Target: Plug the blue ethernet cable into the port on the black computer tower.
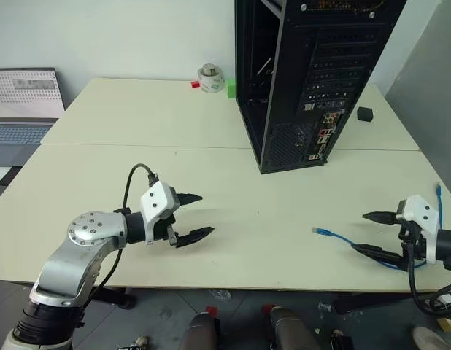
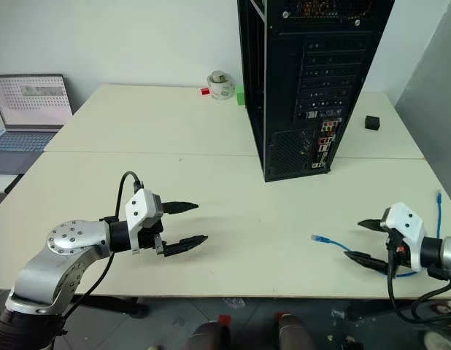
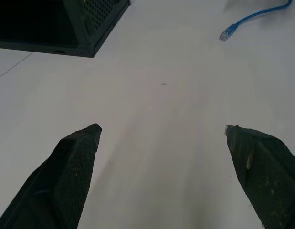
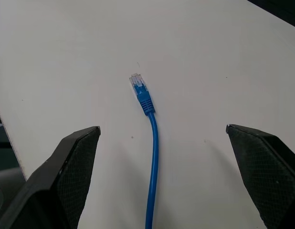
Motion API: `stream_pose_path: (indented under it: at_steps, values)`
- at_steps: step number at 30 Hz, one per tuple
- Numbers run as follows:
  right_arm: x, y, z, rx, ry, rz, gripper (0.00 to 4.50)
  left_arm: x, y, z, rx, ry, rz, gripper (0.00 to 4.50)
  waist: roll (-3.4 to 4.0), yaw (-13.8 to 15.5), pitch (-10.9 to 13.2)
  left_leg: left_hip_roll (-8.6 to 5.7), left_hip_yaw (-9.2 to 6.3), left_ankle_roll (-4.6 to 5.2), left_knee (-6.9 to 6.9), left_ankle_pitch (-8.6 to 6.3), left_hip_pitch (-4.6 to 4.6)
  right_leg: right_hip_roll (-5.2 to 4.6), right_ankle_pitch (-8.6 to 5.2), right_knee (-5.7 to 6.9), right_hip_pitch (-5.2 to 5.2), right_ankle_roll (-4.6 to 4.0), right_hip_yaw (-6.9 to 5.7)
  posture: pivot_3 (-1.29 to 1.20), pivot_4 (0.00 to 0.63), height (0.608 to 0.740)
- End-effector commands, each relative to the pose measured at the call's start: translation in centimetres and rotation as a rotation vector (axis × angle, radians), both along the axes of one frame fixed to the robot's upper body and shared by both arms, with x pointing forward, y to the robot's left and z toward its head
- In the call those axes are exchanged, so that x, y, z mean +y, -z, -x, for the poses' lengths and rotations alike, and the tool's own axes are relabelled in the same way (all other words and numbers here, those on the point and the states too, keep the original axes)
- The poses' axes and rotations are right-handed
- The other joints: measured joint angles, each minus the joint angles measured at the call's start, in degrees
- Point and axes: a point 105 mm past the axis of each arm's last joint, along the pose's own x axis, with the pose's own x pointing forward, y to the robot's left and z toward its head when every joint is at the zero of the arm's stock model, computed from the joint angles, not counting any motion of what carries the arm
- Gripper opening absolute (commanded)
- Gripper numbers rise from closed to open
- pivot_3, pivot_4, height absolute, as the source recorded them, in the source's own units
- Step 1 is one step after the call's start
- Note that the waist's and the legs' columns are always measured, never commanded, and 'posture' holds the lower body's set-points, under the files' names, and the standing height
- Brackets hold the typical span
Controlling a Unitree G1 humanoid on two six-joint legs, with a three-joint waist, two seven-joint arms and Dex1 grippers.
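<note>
My right gripper, wide open and empty like my left gripper, is nearer the blue cable, whose plug points left, straight ahead between its fingers.

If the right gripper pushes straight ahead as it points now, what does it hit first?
Probably the blue cable's plug, lying on the table centred between the open right gripper's fingers; how far ahead is unclear.

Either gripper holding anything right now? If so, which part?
Nothing held. Left gripper and right gripper are both open; the blue ethernet cable lies loose on the table between the right gripper's fingers.
</note>
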Motion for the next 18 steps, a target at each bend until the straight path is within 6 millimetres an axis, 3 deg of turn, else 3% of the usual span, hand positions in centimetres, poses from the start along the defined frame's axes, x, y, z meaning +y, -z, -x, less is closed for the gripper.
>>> stream_pose_path:
  at_steps: [1, 11, 18]
  values:
    - [-0.3, -1.2, -0.3, -0.053, -0.006, 0.025, 4.47, -0.3, -1.0, 0.2, -0.037, 0.033, 0.012, 4.41, 0.0, 0.0, 0.0, 0.0, 0.0, 0.0, 0.0, 0.0, 0.0, 0.0, 0.0, 0.0, 0.0, 0.0, -0.01, 0.0, 0.15, 0.74]
    - [-0.4, -1.1, -0.6, -0.07, 0.007, 0.045, 4.47, -0.9, -0.4, 0.9, -0.038, 0.086, -0.022, 4.41, 0.0, 0.0, 0.0, 0.0, 0.0, 0.0, 0.0, 0.0, 0.0, 0.0, 0.0, 0.0, 0.0, 0.0, 0.01, 0.0, 0.15, 0.74]
    - [1.2, -0.6, -0.8, -0.057, -0.022, 0.02, 4.47, -2.6, 0.0, 1.3, -0.043, 0.145, -0.037, 4.41, 0.0, 0.0, 0.0, 0.0, -0.03, 0.0, 0.01, 0.0, -0.01, 0.0, 0.0, 0.01, 0.0, -0.01, 0.0, 0.0, 0.15, 0.74]
